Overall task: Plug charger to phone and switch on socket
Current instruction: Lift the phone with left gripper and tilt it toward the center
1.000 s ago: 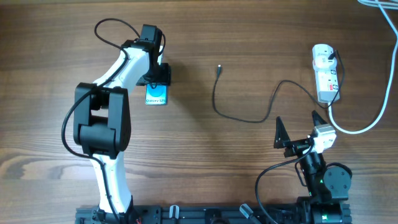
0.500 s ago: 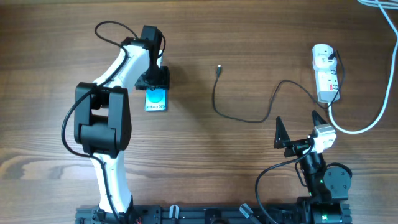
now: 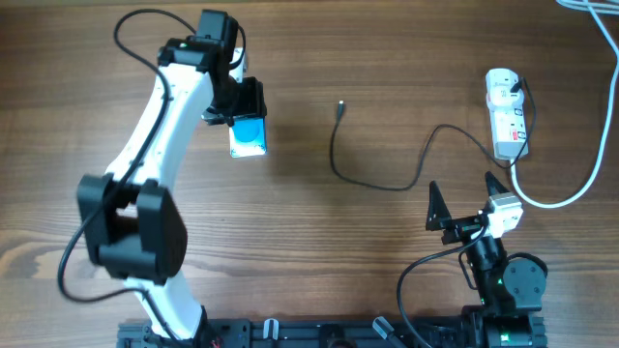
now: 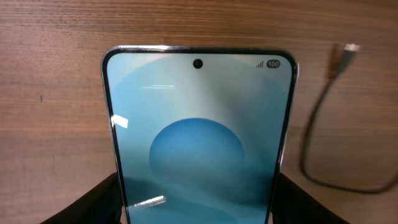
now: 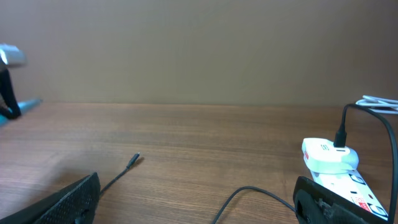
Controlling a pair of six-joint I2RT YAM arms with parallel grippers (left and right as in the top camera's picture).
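My left gripper [image 3: 244, 108] is shut on the phone [image 3: 249, 137], its cyan-blue screen facing up, at the table's left centre. In the left wrist view the phone [image 4: 198, 124] fills the space between my two fingers [image 4: 198, 208]. The charger's thin black cable [image 3: 368, 182] lies in the middle. Its connector tip [image 3: 340, 108] is free on the wood, right of the phone, and also shows in the left wrist view [image 4: 346, 53]. Its plug head [image 3: 523, 88] sits in the white socket strip [image 3: 506, 121]. My right gripper [image 3: 464, 196] is open and empty, near the front edge below the socket.
A thick white cord [image 3: 580, 188] loops from the socket strip to the right edge. In the right wrist view the socket strip [image 5: 336, 163] is at the right and the cable tip [image 5: 132, 160] at the left between my open fingers [image 5: 199, 205].
My left arm has swung its elbow out to the left, and the phone has moved a little away and to the right with the gripper. The right arm has not moved.
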